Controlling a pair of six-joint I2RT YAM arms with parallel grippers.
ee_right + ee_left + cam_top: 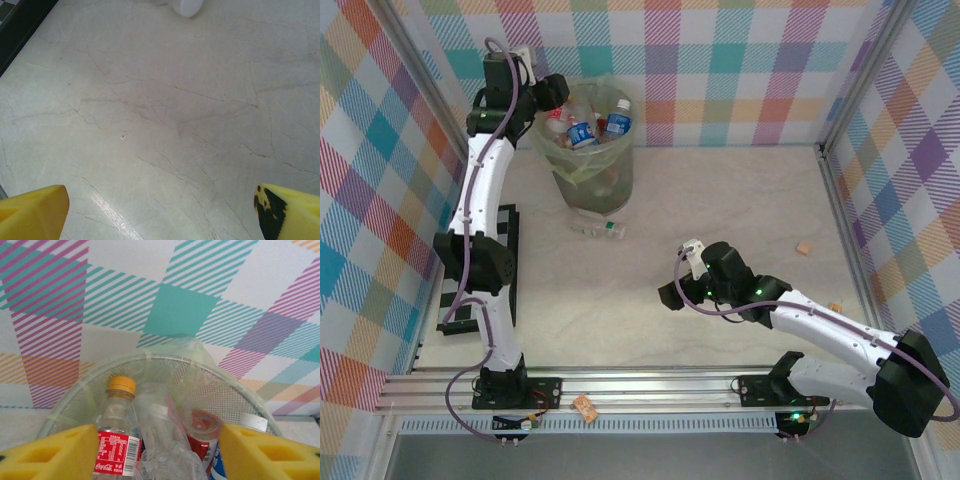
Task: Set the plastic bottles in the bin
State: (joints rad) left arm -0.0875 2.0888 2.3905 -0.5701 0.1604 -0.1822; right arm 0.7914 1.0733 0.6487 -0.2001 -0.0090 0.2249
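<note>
The bin (620, 165) stands at the back left, a pale-green bucket heaped with plastic bottles (583, 131). My left gripper (558, 92) hangs at its left rim. In the left wrist view its yellow fingers (55, 452) stand apart, open, over the bin's mesh wall (220, 390). Between and beyond them are a clear yellow-capped bottle with a red label (116, 430), a crumpled clear one (160, 440) and a red one (202, 432). Another clear bottle (598, 226) lies on the table in front of the bin; its white cap (186, 6) shows ahead of my right gripper (678, 272), which is open and low over bare table (162, 210).
A black mat (507, 240) lies along the left wall. Small tan scraps sit at the right (803, 247), by the right wall (835, 307) and on the front rail (584, 407). Plaid walls close in the left, back and right sides.
</note>
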